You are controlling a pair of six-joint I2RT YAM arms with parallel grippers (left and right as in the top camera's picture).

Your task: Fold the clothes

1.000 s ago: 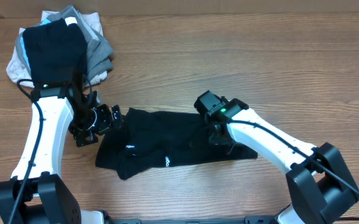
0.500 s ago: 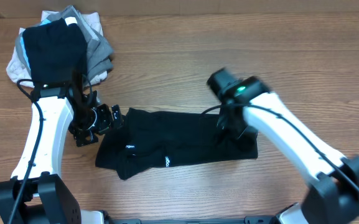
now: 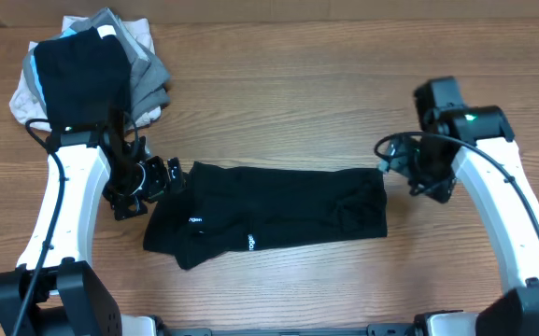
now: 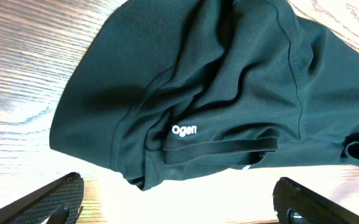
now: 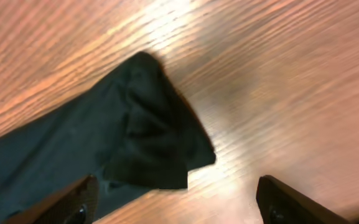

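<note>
The black shirt [image 3: 269,213] lies folded into a long band across the table's middle, with small white lettering near its front left. In the left wrist view the shirt [image 4: 229,81] shows white lettering and a loose strap. My left gripper [image 3: 152,182] [image 4: 176,202] is open and empty just off the shirt's left end. My right gripper [image 3: 402,166] [image 5: 179,199] is open and empty just off the shirt's right end; the shirt's right corner [image 5: 142,137] lies ahead of its fingers.
A stacked pile of black, grey and light garments [image 3: 92,70] sits at the far left corner of the wooden table [image 3: 297,84], behind the left arm.
My right gripper has let go of the shirt's right part and moved right and up off the fabric, leaving the shirt's right end where it was. The left arm has not moved.
</note>
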